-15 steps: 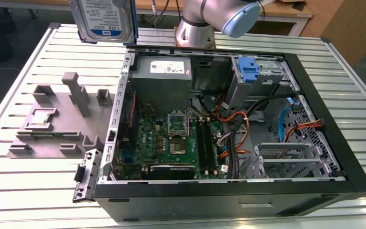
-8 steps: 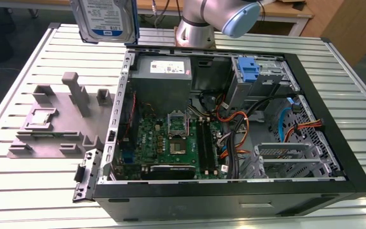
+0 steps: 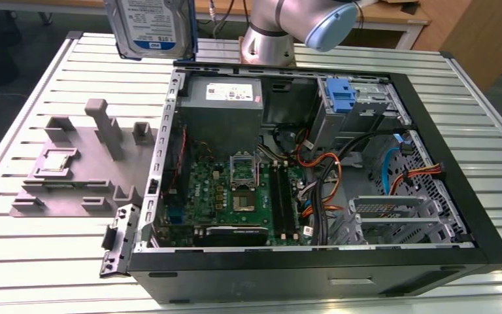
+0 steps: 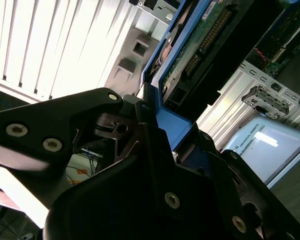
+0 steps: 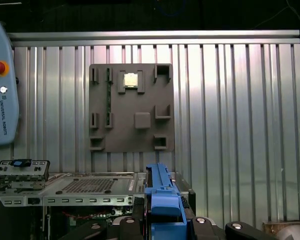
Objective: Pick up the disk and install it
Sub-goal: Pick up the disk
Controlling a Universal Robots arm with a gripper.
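Note:
The disk [image 3: 151, 27], a silver drive with a white-and-blue label in a blue carrier, hangs upright above the slatted table behind the case's far corner, on the exterior view's left. In the second wrist view my gripper [image 4: 162, 125] is shut on the disk [image 4: 200, 45], its black fingers [image 4: 65, 125] clamping the blue carrier, with the drive's green circuit board facing the camera. In the first wrist view the carrier's blue edge [image 5: 162, 197] sticks out between the fingers of the gripper [image 5: 162, 227], above the case's edge.
The open computer case [image 3: 460, 196] lies on the slatted table [image 3: 42, 261], with a motherboard [image 3: 233, 196], cables, a grey power supply [image 3: 225, 93] and a blue bracket [image 3: 341, 97] in the upper bay. A grey fixture plate [image 3: 76, 163] lies beside the case. The arm [image 3: 299, 26] stands behind it.

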